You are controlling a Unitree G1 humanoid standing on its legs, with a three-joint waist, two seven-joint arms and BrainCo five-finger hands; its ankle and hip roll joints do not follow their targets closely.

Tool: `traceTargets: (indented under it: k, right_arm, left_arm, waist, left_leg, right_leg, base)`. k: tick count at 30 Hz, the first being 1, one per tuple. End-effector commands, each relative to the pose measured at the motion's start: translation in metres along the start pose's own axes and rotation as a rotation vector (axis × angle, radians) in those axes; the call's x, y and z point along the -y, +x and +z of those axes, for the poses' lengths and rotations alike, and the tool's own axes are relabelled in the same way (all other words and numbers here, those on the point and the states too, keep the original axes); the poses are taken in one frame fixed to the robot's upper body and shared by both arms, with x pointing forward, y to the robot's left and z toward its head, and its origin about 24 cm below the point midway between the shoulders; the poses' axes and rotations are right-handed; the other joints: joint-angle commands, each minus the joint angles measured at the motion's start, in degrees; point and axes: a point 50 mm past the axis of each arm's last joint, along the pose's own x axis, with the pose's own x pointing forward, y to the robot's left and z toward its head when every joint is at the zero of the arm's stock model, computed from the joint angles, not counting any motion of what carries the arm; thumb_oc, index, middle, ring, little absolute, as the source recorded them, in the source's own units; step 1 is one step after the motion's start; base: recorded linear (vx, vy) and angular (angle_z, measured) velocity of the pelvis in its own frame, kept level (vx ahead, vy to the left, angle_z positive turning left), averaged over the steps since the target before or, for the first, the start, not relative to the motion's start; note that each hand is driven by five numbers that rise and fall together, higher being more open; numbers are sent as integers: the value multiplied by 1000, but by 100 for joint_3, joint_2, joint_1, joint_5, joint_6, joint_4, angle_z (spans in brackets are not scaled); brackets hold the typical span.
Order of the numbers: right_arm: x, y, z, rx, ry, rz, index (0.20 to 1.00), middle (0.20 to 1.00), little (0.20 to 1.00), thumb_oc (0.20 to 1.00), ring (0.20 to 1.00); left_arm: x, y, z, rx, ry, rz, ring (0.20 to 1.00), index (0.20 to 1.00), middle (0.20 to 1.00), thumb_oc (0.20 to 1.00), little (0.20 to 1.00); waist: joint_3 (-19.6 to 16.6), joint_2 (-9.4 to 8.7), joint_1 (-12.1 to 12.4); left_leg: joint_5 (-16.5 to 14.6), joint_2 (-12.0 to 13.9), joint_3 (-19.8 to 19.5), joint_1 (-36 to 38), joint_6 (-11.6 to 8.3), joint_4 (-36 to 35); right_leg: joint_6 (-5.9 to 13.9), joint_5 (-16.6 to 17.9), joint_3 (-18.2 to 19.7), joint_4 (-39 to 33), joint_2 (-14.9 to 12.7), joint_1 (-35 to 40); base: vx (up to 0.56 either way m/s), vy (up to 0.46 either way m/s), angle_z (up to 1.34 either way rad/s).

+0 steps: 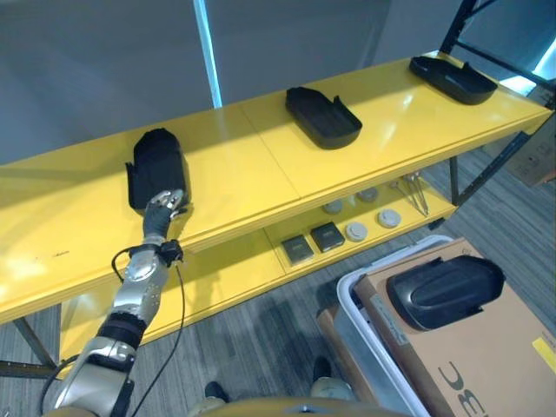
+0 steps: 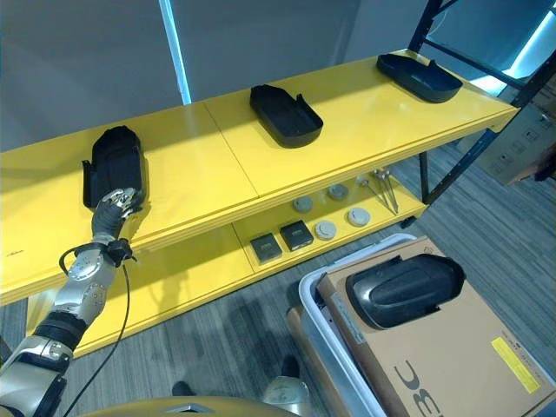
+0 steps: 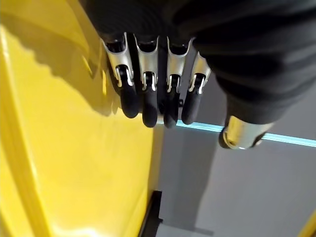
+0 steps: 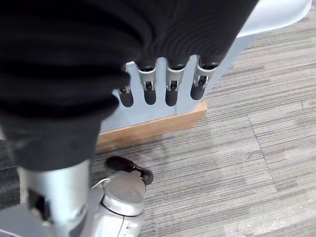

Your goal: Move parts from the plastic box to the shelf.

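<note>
L hand (image 1: 163, 205) at shelf (image 1: 261, 165) front edge.

Below the top board I see two small dark square boxes (image 1: 314, 242) side by side, several round grey discs (image 1: 357, 231) just beside them, and a pair of thin metal tools (image 1: 415, 193) further along. A brown cardboard sheet (image 1: 486, 356) lies over grey striped carpet (image 4: 247, 163).

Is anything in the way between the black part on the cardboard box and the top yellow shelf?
Nothing visible blocks it. The black moulded plastic part lies uncovered on the brown cardboard box. Bare stretches of the yellow top shelf lie open between the three black parts there. The left hand is moving by the leftmost one.
</note>
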Motion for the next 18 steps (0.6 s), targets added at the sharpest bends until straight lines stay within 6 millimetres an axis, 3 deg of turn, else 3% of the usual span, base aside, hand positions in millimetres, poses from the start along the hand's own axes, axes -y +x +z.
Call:
traceTargets:
  k: [1,7,13,16,18]
  right_arm:
    - [-3,1,4,20,-1,0,1000,1000,1000,1000,1000]
    - [-2,2,7,7,95,-23,1000,1000,1000,1000,1000]
    - [-4,2,4,-32,217,-62,1000,1000,1000,1000,1000]
    - [-11,1,3,-59,332,-80,1000,1000,1000,1000,1000]
    - [-9,2,8,-36,279,-83,1000,1000,1000,1000,1000]
  left_arm:
    - [13,5,50,214,5,-129,1000,1000,1000,1000,1000]
    - [24,-26,63,227,-70,-324,1000,1000,1000,1000,1000]
    - [27,-39,52,168,-81,-433,1000,1000,1000,1000,1000]
    - [25,-49,39,105,-22,-482,1000,1000,1000,1000,1000]
    - [25,-55,30,48,13,-528,1000,1000,1000,1000,1000]
  waist:
    - [13,-92,103]
    - [-52,-19,356]
    - [-60,15,373]
    - [-31,51,371]
    - [-20,128,426]
  left_leg:
    - [-647,-14,-155,-242,154,541]
    - [-728,-268,-323,-131,281,424]
    - [-763,-523,-310,-6,437,181]
    - [-818,-631,25,46,522,11]
    - [-763,-600,298,-51,597,6]
  right_leg:
    - [71,-339,-90,141,-70,90]
    - [180,-290,-213,205,-268,197]
    - [432,-41,-202,355,-570,21]
    - [541,252,-486,720,-798,-374]
    - [463,-39,-844,1183,-687,-492]
  base:
    - [-75,85,6]
    - [-76,130,19]
    - [-58,134,4]
    - [-220,125,-29]
    - [-295,78,-145]
